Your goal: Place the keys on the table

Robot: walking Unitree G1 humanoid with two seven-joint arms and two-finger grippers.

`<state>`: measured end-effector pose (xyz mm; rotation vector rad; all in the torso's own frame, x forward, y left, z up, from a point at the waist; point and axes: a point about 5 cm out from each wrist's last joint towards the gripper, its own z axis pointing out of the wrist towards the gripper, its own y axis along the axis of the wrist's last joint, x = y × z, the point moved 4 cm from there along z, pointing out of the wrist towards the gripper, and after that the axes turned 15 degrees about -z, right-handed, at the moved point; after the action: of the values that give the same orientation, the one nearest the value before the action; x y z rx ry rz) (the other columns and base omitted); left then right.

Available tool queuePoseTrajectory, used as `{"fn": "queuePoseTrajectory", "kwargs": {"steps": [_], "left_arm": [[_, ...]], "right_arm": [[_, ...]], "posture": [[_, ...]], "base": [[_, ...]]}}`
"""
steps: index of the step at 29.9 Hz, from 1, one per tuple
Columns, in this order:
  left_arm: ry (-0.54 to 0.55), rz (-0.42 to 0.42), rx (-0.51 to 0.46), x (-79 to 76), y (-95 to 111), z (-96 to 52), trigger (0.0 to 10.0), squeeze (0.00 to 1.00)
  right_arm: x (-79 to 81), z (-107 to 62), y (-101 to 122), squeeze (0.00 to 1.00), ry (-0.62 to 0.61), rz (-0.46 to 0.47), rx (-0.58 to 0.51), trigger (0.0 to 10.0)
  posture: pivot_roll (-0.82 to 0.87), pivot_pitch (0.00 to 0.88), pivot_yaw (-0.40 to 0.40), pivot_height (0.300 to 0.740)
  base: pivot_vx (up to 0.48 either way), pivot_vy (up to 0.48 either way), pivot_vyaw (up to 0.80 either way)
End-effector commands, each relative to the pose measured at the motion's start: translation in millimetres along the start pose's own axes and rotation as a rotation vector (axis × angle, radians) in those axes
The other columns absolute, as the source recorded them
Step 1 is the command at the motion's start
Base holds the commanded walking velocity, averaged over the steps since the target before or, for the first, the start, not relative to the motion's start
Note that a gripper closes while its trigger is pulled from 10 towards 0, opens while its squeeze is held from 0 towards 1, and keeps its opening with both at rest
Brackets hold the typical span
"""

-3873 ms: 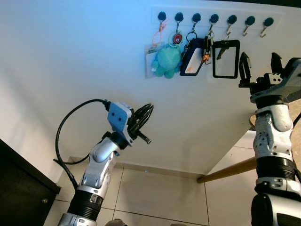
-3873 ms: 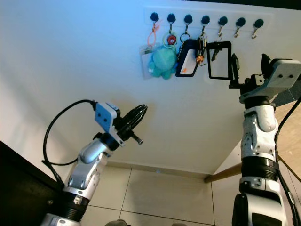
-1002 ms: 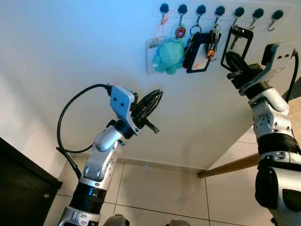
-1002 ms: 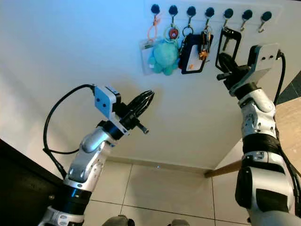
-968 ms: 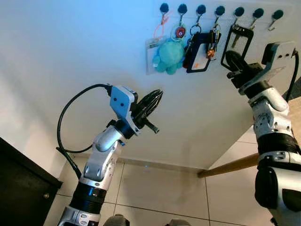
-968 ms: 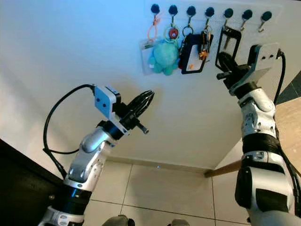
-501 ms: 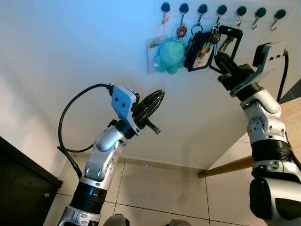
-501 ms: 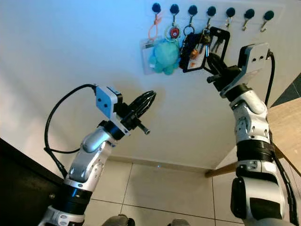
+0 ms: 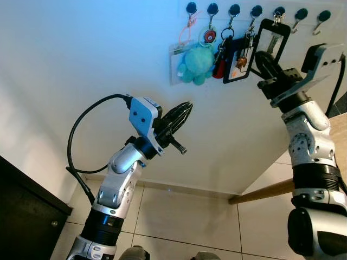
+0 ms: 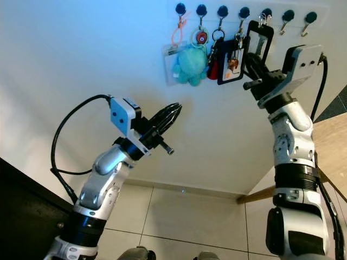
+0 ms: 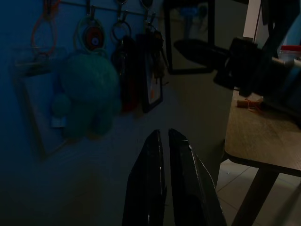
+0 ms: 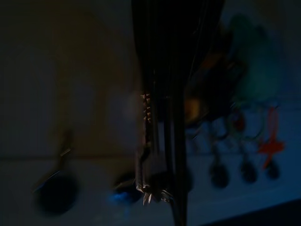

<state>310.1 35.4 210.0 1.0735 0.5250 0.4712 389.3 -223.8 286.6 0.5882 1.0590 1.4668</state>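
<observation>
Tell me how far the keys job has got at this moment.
Early stage. The keys are not on the table yet. In hand: the right gripper is raised to the hook rack, at the black-framed holder hanging beside the key bunch; its jaws are closed on the holder's lower edge. The left gripper is shut and idle. Left: unhooking, carrying over, setting down.

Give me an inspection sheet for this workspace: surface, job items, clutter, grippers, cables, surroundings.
Surface: wooden table at the robot's right, corner in view.
Job's things: keys with black badge frame hanging at the hook rack.
Clutter: teal plush, clear ID sleeve, black card holder on other hooks.
Grippers: right gripper raised at the frame, jaws closed on its lower edge; left gripper shut, idle mid-air.
Cables: black cable looping from left wrist.
Surroundings: white wall, tiled floor, dark cabinet.
</observation>
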Motion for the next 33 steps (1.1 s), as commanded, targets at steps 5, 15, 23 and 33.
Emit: {"fn": "queuePoseTrajectory", "kwargs": {"steps": [5, 15, 23, 33], "left_arm": [[-0.034, -0.011, 0.03, -6.5, -6.1, 0.4, 10.0, 0.0], [-0.039, -0.013, 0.024, -6.5, -5.0, 0.5, 10.0, 0.0], [0.054, 0.02, -0.001, 7.5, -7.5, -9.5, 10.0, 0.0], [0.164, 0.058, 0.131, 31.4, -38.3, -68.7, 10.0, 0.0]], "right_arm": [[-5.7, -2.1, -11.2, 0.0, -0.024, -0.004, 0.09, 10.0], [-3.5, 2.6, 16.0, 0.0, -0.013, 0.031, -0.057, 10.0], [-3.6, -11.7, 27.4, 0.0, -0.071, 0.064, -0.184, 0.4], [30.9, -83.3, -26.1, 0.0, -0.169, 0.073, -0.054, 1.0]], "posture": [[0.05, 0.084, -0.001, 0.74], [0.05, 0.077, -0.005, 0.74], [0.05, 0.078, -0.004, 0.74], [0.07, 0.083, 0.048, 0.74]], "base": [[0.0, 0.0, 0.0], [0.0, 0.0, 0.0], [0.0, 0.0, 0.0], [0.0, 0.0, 0.0]]}}
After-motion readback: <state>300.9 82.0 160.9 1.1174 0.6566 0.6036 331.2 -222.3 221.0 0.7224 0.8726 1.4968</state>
